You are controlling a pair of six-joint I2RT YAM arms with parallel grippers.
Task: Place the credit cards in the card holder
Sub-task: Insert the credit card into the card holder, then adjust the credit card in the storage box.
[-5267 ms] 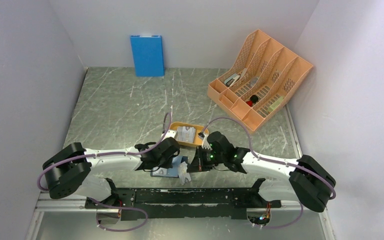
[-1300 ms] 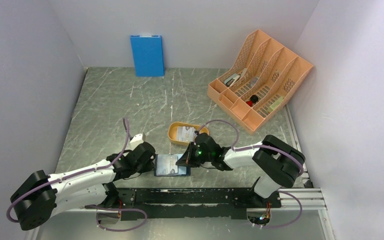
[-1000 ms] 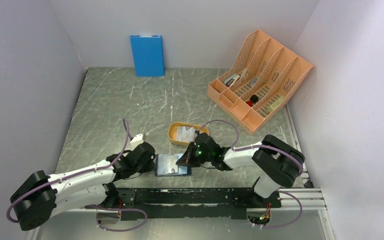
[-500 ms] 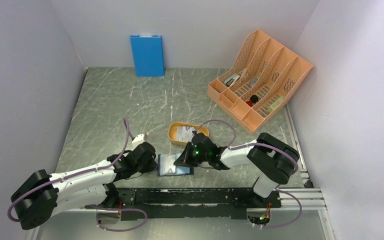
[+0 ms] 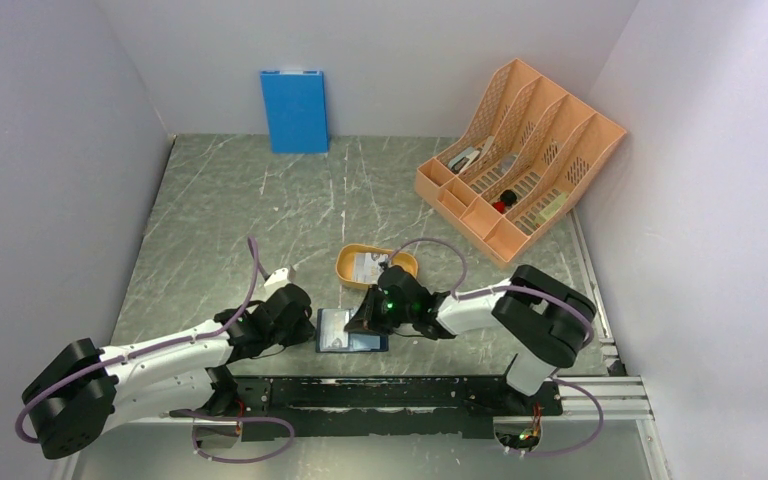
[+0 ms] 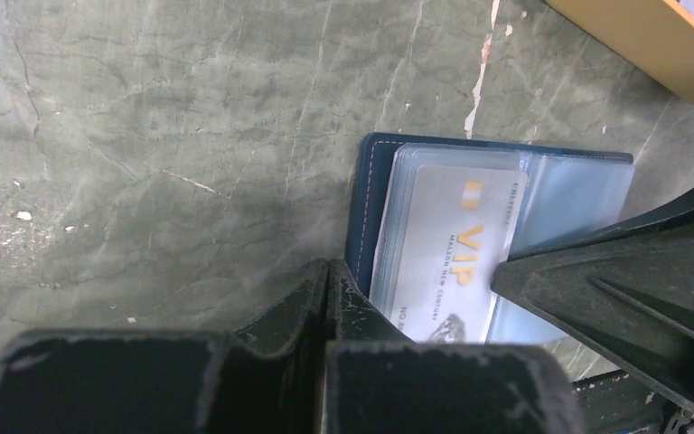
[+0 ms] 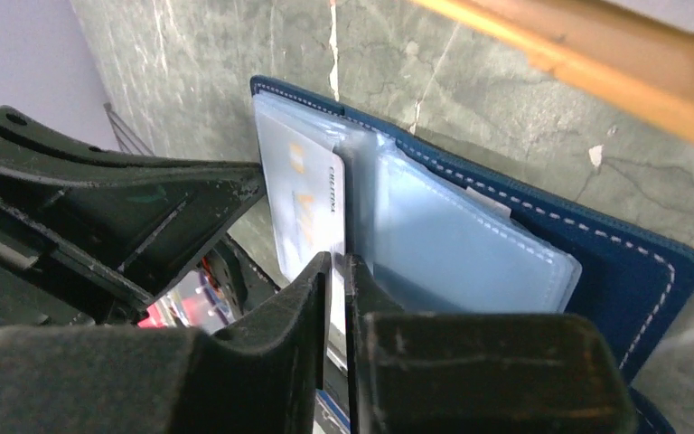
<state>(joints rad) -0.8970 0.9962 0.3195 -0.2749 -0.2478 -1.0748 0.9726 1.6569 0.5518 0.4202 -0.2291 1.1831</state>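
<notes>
Change from a second ago: the dark navy folding card holder has slid a little to the right across the grey-green marbled table, and the right gripper has come further in over it from the right. Five seconds back both arms were bunched up above it; now they lie low and stretched out.

The card holder lies open and flat, clear pockets up, just in front of the shallow orange oval tray, where more pale cards sit.

The left gripper is fully closed, its tips pressed together right at the card holder's near-left edge. Whether they pinch the cover, I can't tell.

The right gripper shows only a thin slit between its fingers, and the edge of a silver-grey credit card with gold "VIP" print runs into that slit. The card lies over the left-hand clear pocket of the card holder.
</notes>
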